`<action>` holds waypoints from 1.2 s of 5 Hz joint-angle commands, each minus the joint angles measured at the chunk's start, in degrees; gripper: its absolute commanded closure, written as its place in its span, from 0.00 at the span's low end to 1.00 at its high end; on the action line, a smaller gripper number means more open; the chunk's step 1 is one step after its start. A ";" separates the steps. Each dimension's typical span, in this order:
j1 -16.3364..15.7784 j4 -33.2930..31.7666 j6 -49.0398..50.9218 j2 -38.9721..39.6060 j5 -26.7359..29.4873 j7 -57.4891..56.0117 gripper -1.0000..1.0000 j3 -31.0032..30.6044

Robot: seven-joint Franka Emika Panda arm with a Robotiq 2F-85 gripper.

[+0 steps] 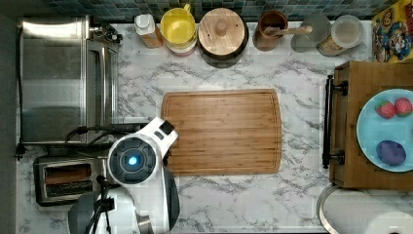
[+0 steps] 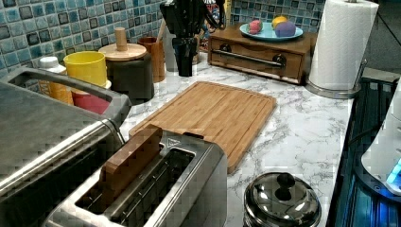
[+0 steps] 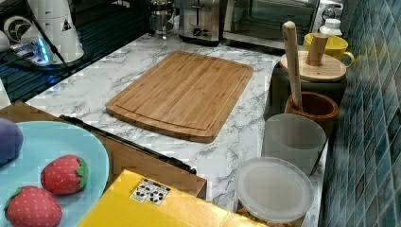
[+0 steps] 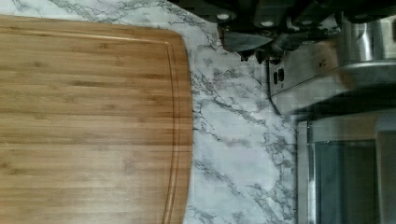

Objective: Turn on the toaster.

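Reading the top view from its left to its right, we meet first the toaster oven (image 1: 58, 80), then, directly below it in the picture, the toaster (image 1: 65, 179), a small steel box with a brown slice (image 1: 68, 174) standing in one of its two slots. The toaster's long axis runs across the top view, left to right, parallel to the near counter edge. Next comes the arm's wrist (image 1: 134, 161), its lit round cap just beside the toaster's right-hand end. Further right lies the cutting board (image 1: 224, 131), and at the far right the wooden drawer box (image 1: 370, 131) carrying a blue plate (image 1: 384, 129).

In the wrist view we see the gripper (image 4: 254, 42) as dark hardware at the picture's edge, close to a steel face of the toaster (image 4: 303, 70). Its fingers are nearly closed; nothing appears to be held.

We judge the decisive relation thus: the toaster lies immediately to the top view's left of the wrist, end-on to it. The lever knob is hidden beneath the arm, so its exact offset from the fingertips cannot be read. The coming move probably calls for a short approach toward that end, then a downward press.
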State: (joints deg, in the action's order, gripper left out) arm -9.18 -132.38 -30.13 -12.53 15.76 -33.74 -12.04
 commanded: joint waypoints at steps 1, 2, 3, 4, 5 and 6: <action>-4.16 -3.45 0.38 1.41 2.88 -2.14 1.00 -3.04; -5.06 -4.19 -0.22 2.24 4.13 -2.69 1.00 -4.06; -5.92 -3.60 0.46 2.71 5.60 -3.22 1.00 -3.66; -6.55 -6.27 -1.06 0.38 10.48 -6.29 1.00 -3.63; -6.51 -7.84 -3.21 -1.51 13.04 -7.76 1.00 -4.19; -6.59 -8.14 -4.64 -1.48 13.03 -7.27 1.00 -5.04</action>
State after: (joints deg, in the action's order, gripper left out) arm -13.01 -140.67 -32.62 -12.67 26.37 -41.07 -15.83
